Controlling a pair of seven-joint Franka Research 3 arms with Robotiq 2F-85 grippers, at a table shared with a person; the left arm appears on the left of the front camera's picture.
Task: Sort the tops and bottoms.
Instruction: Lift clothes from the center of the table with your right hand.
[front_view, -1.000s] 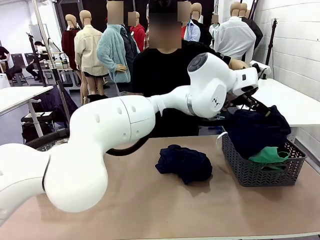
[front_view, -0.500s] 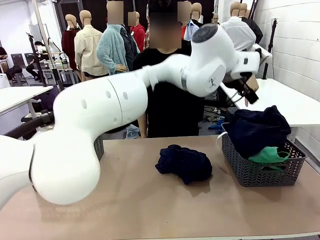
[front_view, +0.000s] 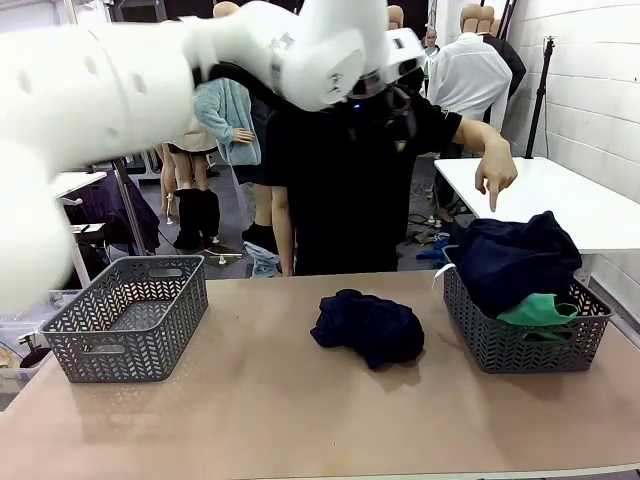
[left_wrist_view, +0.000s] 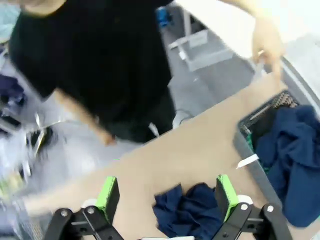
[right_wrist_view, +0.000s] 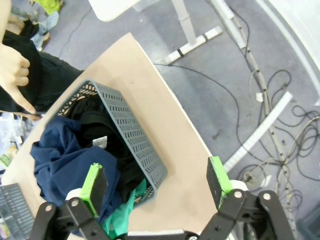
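Sorting barely begun: teal-green bottoms lay at right of frame in the full basket under navy clothes, left basket seemingly empty. Left gripper and right gripper spread apart, holding nothing.

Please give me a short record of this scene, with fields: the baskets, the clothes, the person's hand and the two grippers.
left basket: grey
right basket: grey, heaped with a dark blue garment over the green bottoms
table middle: dark blue bundle, lying loose
person's hand: index finger pointing down above the right basket
left gripper: open, holding nothing
right gripper: open, above the right basket
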